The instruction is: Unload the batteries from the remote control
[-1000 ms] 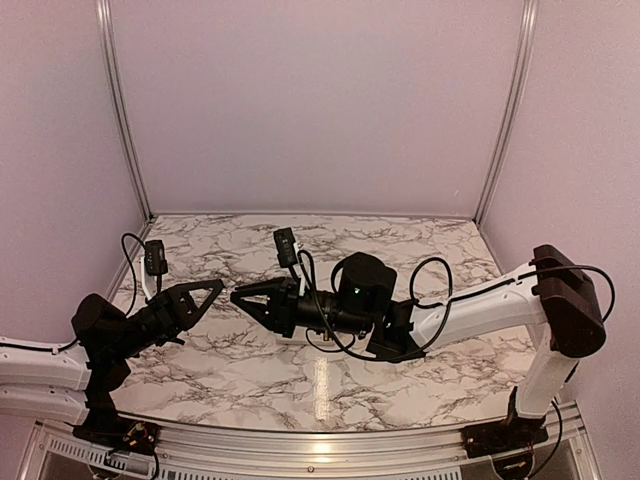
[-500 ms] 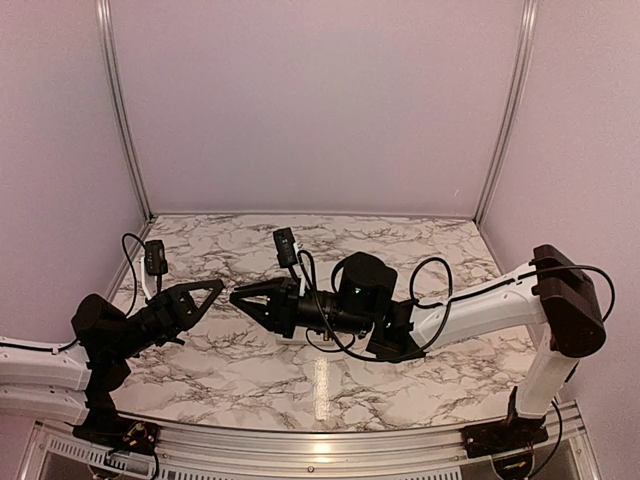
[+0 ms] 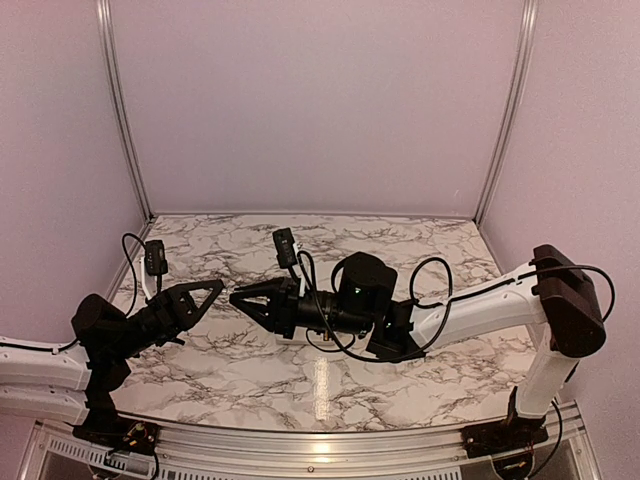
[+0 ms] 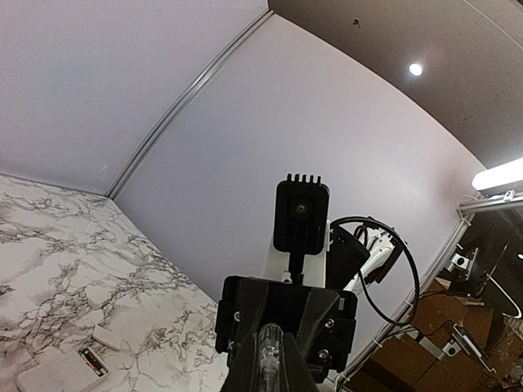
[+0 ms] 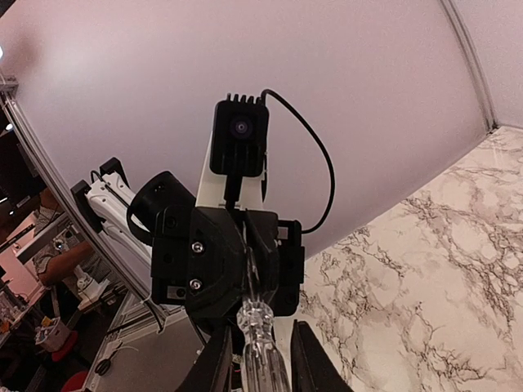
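Nothing is seen changed: a clear slim rod [image 5: 258, 343] is spanned between left claw [image 3: 214, 290] and right claw [image 3: 237, 297], grips indiscernible, task unadvanced.

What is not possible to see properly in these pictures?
Left wrist view: the remote control is cut off by the bottom edge; only one battery shows.
Top view: the right arm hides most of the remote control.
Right wrist view: the clear tool is cut off below.
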